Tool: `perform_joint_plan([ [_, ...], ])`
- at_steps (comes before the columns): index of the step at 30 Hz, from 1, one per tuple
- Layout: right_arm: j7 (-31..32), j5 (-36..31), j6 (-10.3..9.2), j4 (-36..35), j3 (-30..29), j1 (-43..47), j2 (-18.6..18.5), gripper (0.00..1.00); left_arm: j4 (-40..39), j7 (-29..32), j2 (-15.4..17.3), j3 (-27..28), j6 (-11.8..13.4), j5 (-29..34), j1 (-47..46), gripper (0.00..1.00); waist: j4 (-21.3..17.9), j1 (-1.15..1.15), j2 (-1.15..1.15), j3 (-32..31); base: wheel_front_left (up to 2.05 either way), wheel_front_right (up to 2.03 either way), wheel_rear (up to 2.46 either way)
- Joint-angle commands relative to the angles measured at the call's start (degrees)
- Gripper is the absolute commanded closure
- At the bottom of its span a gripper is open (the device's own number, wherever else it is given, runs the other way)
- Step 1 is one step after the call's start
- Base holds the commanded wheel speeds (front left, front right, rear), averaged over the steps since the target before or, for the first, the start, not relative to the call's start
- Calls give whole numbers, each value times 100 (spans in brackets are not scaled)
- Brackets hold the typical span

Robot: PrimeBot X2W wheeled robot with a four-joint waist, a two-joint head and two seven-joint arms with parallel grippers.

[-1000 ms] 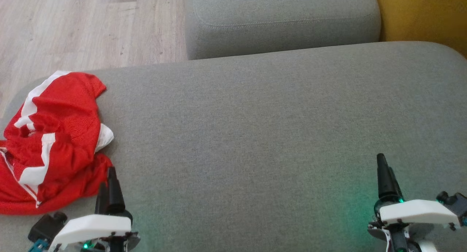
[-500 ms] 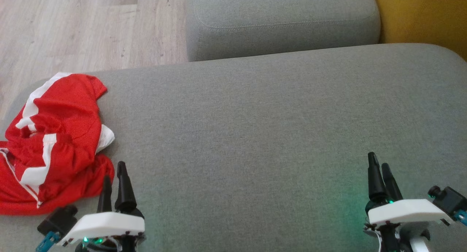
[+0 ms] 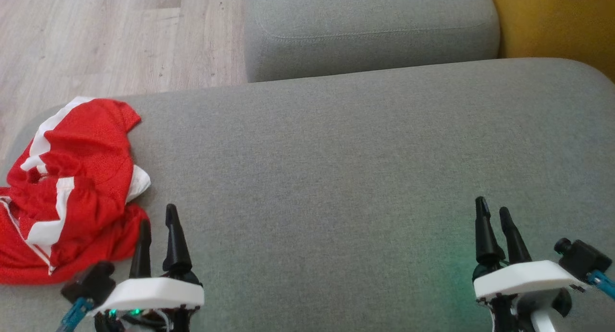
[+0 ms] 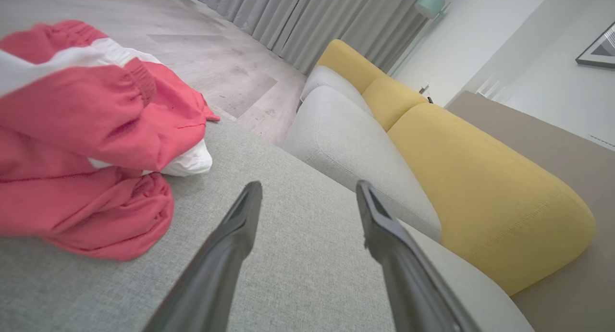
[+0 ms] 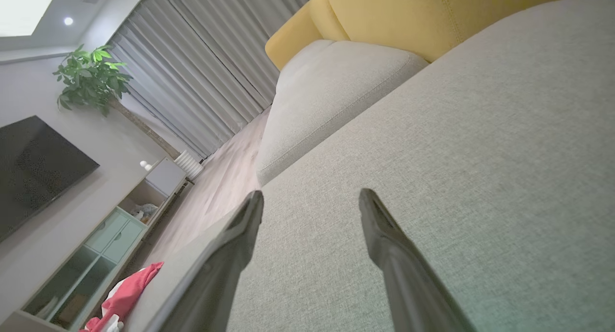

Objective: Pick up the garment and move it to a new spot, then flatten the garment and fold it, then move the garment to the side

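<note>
the red and white garment (image 3: pixel 77 178) is seen crumpled at the left end of the grey sofa seat (image 3: pixel 336 154). the left pincer (image 3: pixel 157 216) is held low at the lower left, its fingers pointed forward and spread apart with nothing between them. its tips are set just beside the garment's near edge, apart from the cloth. the right pincer (image 3: pixel 491 205) is held likewise at the lower right, released and empty over bare seat, well apart from the garment.

The red garment (image 3: pixel 72 188) runs past the left edge of the head view.
</note>
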Motion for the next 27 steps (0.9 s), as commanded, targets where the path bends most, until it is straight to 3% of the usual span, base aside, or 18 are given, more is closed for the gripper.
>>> perform_joint_plan([
  [1,-84,-183,29,-224,120,-304,-43,0,-228,-82,34,76,28,170,-137,0,-4,0,0,3,0,0,0],
  [27,-540,-2163,39,-401,387,-345,-55,0,-510,-535,41,-300,316,2167,-133,0,-39,0,0,-23,0,0,0],
])
